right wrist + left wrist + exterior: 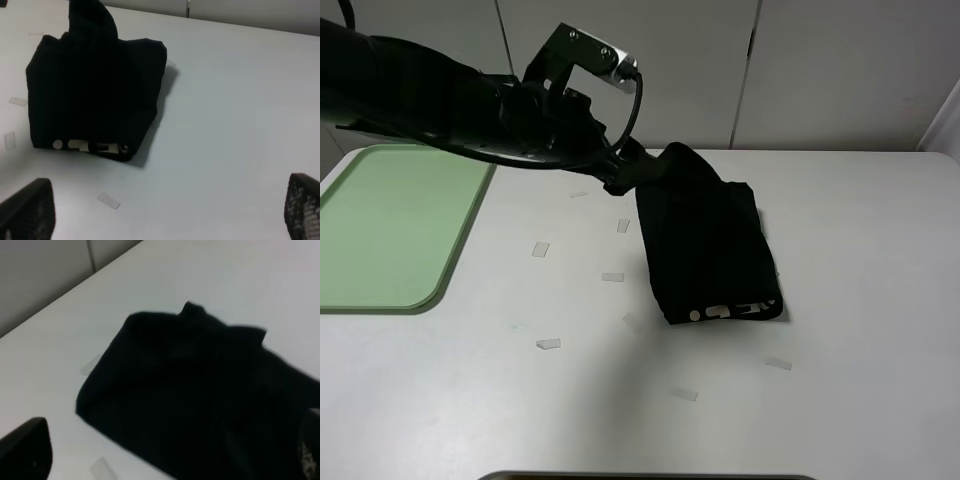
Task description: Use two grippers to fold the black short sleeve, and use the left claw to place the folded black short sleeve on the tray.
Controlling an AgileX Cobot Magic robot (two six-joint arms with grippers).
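The black short sleeve (710, 245) is folded into a thick, dark bundle on the white table (860, 300). Pale block letters peek out along its near edge. One corner at the far end sticks up in a little peak, well below the left claw (638, 172).

The left arm (440, 100) is long and black and reaches in from the left side, stretched across the table. A black cable (632, 115) loops over its wrist. The left claw hovers high above the shirt. Both are black, but the claw is wide open and does not pinch the cloth. In the left wrist view, one finger (25, 450) shows apart from the shirt.

The tray (390, 225) is pale green and lies well away from the claw, under the arm, with no shirt on it.

The right gripper (165, 210) is wide apart and holds nothing. The shirt lies ahead of it, not touching. Small clear tape bits (548, 344) dot the table.
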